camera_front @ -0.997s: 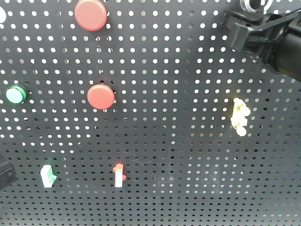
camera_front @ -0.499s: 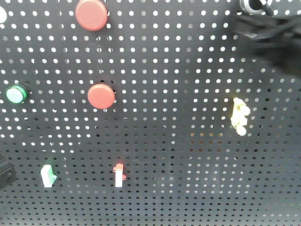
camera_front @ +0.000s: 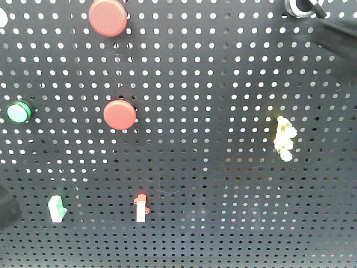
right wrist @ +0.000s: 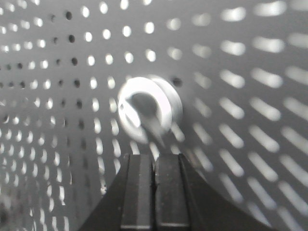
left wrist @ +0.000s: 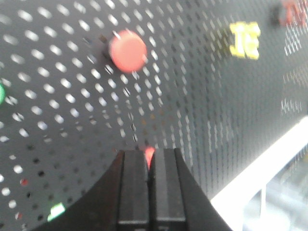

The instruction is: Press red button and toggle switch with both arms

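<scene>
Left gripper (left wrist: 149,163) and right gripper (right wrist: 154,162), both pinched shut, face the pegboard (camera_front: 223,84).
Withdrawal stage, I judge, with the pressing done. The right one sits just short of the silver-ringed toggle switch (right wrist: 150,109). The left one points at a small red switch (left wrist: 149,153), with the red button (left wrist: 127,50) higher up the board. Next, both must pull back clear of the board.

My right arm (camera_front: 339,40) has drawn back from the top right corner of the pegboard (camera_front: 212,167). A second ago it was a sharp black block covering the holes there. Now only a blurred dark streak remains by the right edge. My left arm (camera_front: 6,211), at the lower left edge, has gone from crisp to smeared.
</scene>
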Tool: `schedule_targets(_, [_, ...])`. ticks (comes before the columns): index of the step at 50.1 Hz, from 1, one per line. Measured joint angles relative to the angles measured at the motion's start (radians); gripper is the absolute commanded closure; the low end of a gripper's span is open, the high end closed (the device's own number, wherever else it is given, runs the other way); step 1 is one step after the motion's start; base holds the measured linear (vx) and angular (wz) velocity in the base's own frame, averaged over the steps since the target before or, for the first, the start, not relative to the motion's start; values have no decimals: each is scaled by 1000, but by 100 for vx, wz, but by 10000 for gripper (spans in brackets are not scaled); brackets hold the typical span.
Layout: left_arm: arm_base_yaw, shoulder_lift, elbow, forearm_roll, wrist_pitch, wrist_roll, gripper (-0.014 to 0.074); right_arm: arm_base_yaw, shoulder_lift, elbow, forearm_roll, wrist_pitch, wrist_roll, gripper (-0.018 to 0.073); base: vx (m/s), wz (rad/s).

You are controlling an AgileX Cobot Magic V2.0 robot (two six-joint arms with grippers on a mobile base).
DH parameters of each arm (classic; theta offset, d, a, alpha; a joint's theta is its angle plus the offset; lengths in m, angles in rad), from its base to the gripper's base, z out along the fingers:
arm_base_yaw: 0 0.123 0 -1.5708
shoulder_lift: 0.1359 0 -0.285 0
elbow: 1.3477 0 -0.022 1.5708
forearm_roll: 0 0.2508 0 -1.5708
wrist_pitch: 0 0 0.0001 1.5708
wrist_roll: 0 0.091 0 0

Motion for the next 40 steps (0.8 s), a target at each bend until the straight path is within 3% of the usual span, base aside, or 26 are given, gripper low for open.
schedule_targets(11, [0,-89,119,57,30,-8,594,0,-283,350,0,-57,-94,562,0,0])
schedule_targets(19, [0,-283,293,60,63,-80,594,0,-530,550,0,-63,-121,562,0,0])
schedule_targets(29, [0,-471,423,63,71,-125,594,0,-704,674,0,-99,-131,562,0,0])
schedule_targets(40, [0,-498,438,64,64,-128,594,0,-721,687,4,-109,-133,562,0,0])
